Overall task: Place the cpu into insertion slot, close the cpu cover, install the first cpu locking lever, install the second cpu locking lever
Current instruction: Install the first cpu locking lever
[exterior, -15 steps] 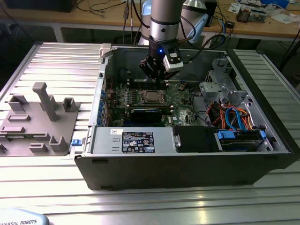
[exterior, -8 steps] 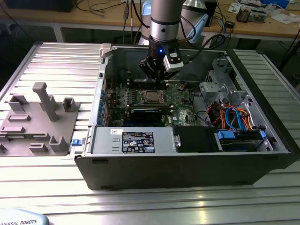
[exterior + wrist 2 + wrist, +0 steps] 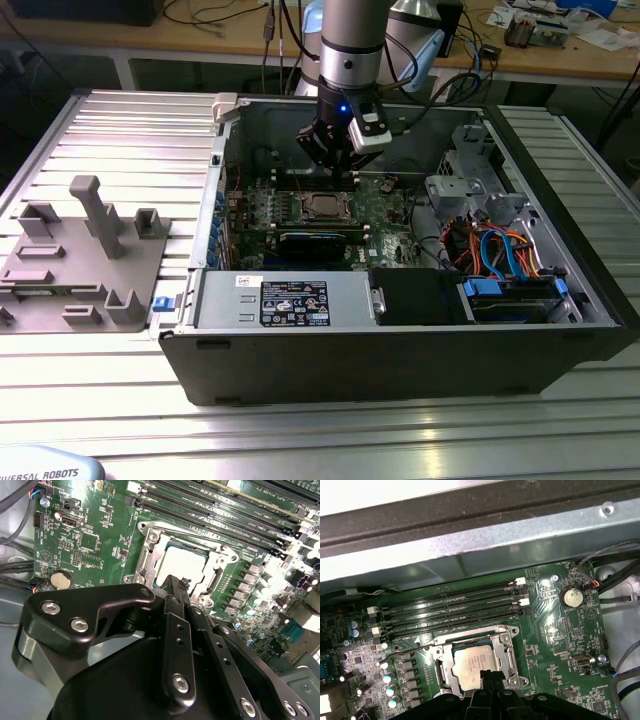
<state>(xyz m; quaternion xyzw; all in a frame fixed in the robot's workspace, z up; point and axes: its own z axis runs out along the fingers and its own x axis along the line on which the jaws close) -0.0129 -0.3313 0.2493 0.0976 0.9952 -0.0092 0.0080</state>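
Jaws pinched shut and empty, gripper (image 3: pixel 172 582) tips poised at the cpu (image 3: pixel 472 667) edge — cover (image 3: pixel 511 652) already down around it — so lever (image 3: pixel 402 651) work seems in hand, needing a firm, exact push.

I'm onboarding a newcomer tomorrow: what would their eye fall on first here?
The open computer case on the ribbed metal table dominates the exterior view, the arm reaching down into it. In both wrist views the silver cpu gleams on the green motherboard, framed by the cpu cover, the black pincer close by.
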